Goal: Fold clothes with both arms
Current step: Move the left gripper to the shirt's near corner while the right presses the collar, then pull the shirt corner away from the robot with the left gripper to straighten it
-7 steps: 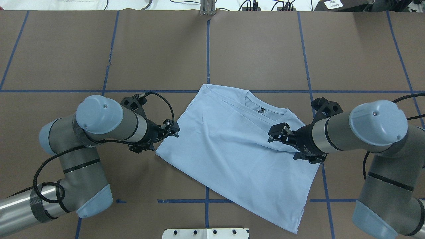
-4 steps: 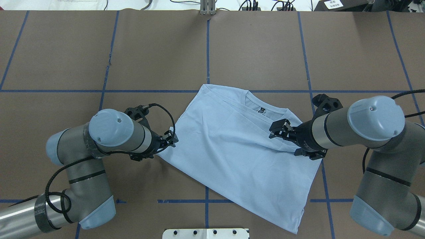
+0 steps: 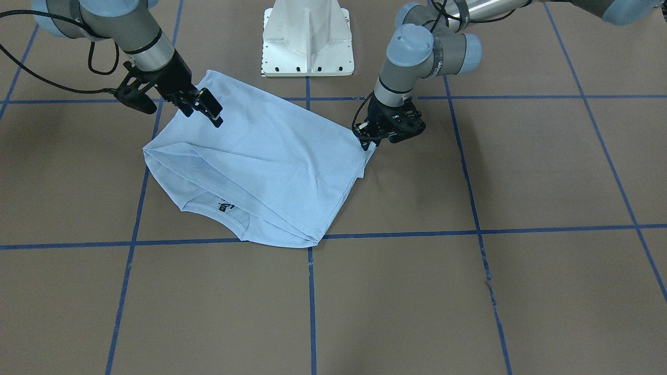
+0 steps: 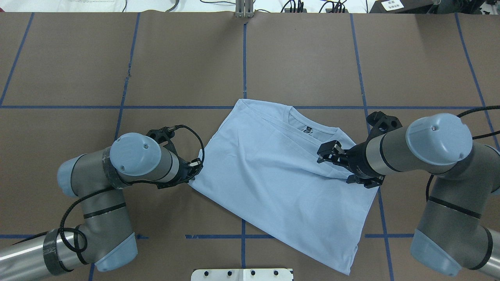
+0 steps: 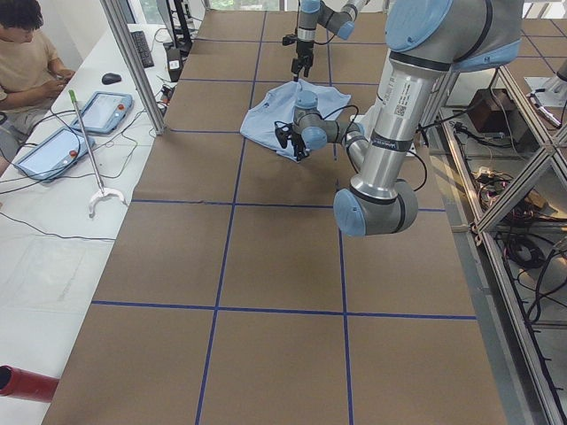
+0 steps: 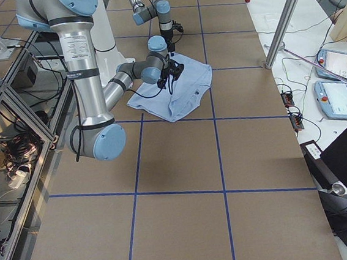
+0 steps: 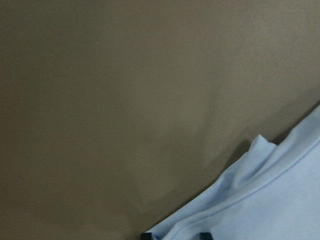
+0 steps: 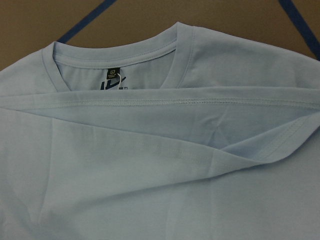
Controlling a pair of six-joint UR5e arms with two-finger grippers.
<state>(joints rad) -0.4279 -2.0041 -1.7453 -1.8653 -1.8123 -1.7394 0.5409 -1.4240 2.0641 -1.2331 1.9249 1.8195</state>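
Seen from across the table (image 3: 469, 291), the light blue T-shirt (image 3: 271, 166) is lying partly folded in front of the robot's base. The left gripper (image 3: 366, 143) is pressing down at its side corner, apparently to take hold there for the next fold, while the right gripper (image 3: 208, 110) is hanging just above the opposite shoulder with its jaws parted, holding nothing. From overhead, the T-shirt's long axis is running diagonally. Its collar (image 4: 308, 121) and dark neck label (image 4: 307, 129) are pointing away from the robot, and a folded edge is facing the base. The two grippers are flanking it from either side, with only the left placed to grip an edge. In the two side views the arms are meeting over the T-shirt, too small for detail. The left wrist camera is showing the cloth's corner running between two dark fingertips (image 7: 146, 235) that are standing apart, straddling the edge rather than pinching it, as far as can be judged. The right wrist camera is looking down on the collar and a stitched fold.
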